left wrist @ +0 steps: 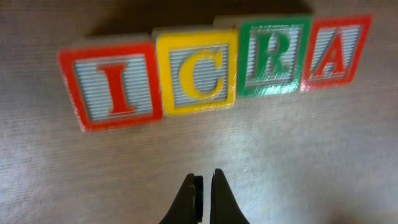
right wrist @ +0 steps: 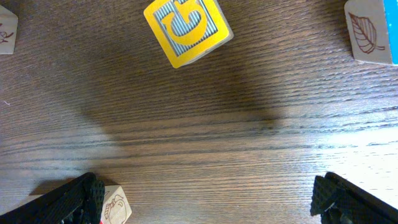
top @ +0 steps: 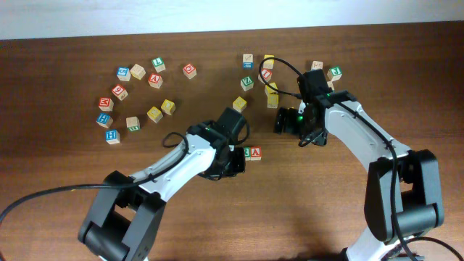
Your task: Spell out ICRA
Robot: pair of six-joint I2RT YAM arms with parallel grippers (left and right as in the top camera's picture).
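Spelling ICRA, the I block point(left wrist: 112, 84), C block point(left wrist: 196, 71), R block point(left wrist: 273, 59) and A block point(left wrist: 336, 53) are lined up touching on the counter point(left wrist: 311, 162), while the left gripper point(left wrist: 203, 180) is held pressed together before the row over bare wood, and the right gripper point(right wrist: 208, 202) is spread wide, empty, apart from the row near a yellow block point(right wrist: 186, 28).
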